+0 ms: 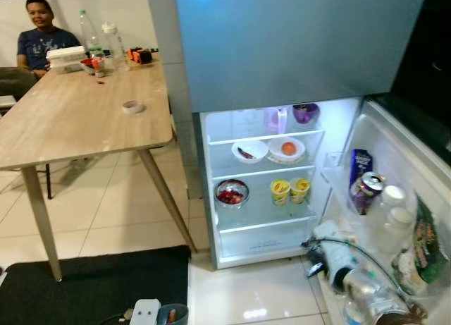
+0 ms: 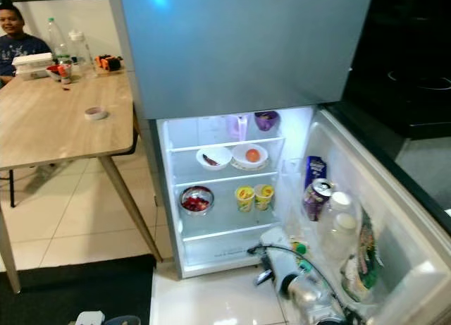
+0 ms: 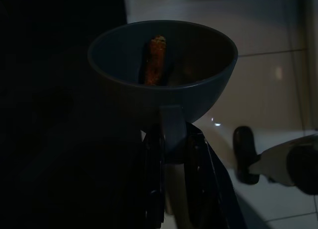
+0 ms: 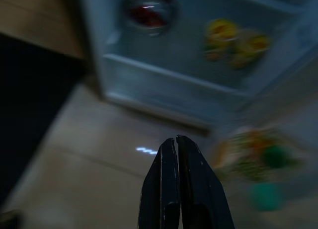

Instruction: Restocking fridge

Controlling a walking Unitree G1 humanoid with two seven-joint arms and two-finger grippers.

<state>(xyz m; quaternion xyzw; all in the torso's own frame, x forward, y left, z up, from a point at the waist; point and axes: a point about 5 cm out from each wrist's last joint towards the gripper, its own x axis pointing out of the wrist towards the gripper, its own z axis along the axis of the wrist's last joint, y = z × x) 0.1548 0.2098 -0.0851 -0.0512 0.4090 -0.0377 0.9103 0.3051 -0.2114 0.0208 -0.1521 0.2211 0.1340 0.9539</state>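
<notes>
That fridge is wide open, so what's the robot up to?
The robot stands before the open fridge, restocking it. Its left gripper has its jaws clamped on the handle of a blue bowl holding a piece of food. The right gripper, jaws shut and empty, hangs near the fridge door. A person sits at the table.

Blur, shadow and cropped edges

The right wrist view was smeared; the yellow cups (image 4: pixel 237 42) lost detail. The blue bowl (image 1: pixel 173 314) was cut by the frame edge in the head view, its contents (image 3: pixel 155 60) dim but visible in the left wrist view.
</notes>
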